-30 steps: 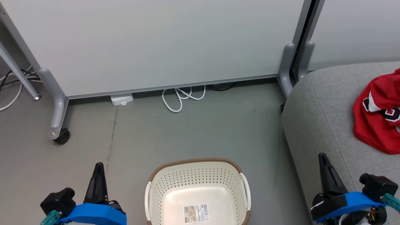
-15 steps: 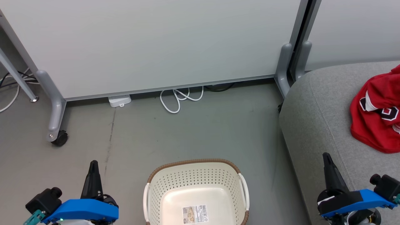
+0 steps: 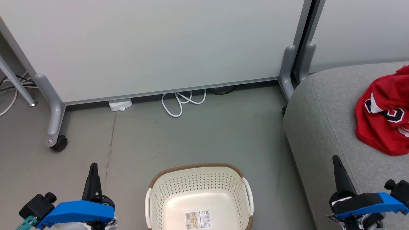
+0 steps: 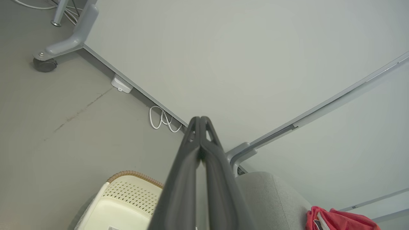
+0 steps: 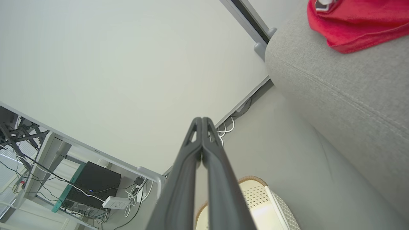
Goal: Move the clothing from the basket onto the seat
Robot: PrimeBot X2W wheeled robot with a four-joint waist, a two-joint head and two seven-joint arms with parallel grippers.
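My left claw is pinched shut on nothing, beside the basket, whose bottom is bare but for a label. My right claw, shut and empty too, hangs over the seat; the clothing lies heaped there, just beyond. A careless swing of that arm could snag the cloth and drag it off. Both arms sit low, fingers pointing forward.

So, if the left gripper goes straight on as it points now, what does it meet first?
Probably the white partition panel, near its lower edge. From the left gripper the way there looks free, but depth is unclear.
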